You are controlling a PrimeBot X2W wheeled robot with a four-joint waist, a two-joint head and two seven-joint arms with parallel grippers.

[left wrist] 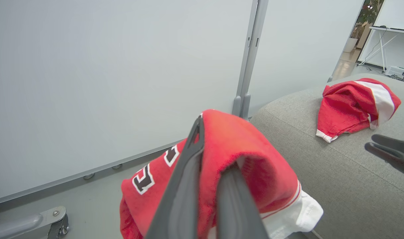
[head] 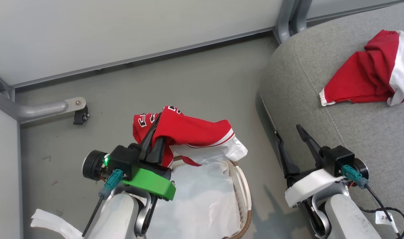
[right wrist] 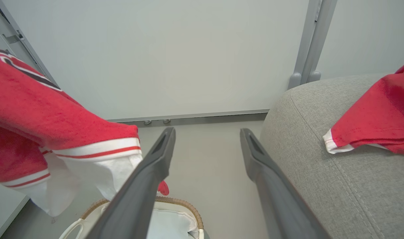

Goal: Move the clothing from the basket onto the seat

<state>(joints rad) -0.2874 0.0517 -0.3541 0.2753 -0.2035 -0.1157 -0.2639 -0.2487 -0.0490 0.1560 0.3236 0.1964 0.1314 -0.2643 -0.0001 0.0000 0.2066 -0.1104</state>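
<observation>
Above the basket [head: 245, 196] at 6 o'clock, the left gripper [head: 158, 132] clamps the jersey [head: 195, 132]. At 4 o'clock the right gripper [head: 287, 130] hovers by the seat [head: 354, 139] edge, jaws apart and empty. A striped piece [head: 367, 79] lies on the seat at 2 o'clock. A metal foot [head: 55, 108] stands at 9.

The left claw [head: 160, 127] had 2 long, dark grey fingers [head: 148, 139] set in a black housing [head: 125, 159] with a lit green lamp [head: 106, 161], mounted on a bright green bracket [head: 152, 182]. The right claw [head: 287, 129] had a white bracket [head: 308, 187] instead. Each wrist carried a teal connector [head: 112, 179] with a thin black cable [head: 374, 197]. A white tag [head: 386, 219] hung on the right one. Both forearms [head: 344, 215] were pale grey.
</observation>
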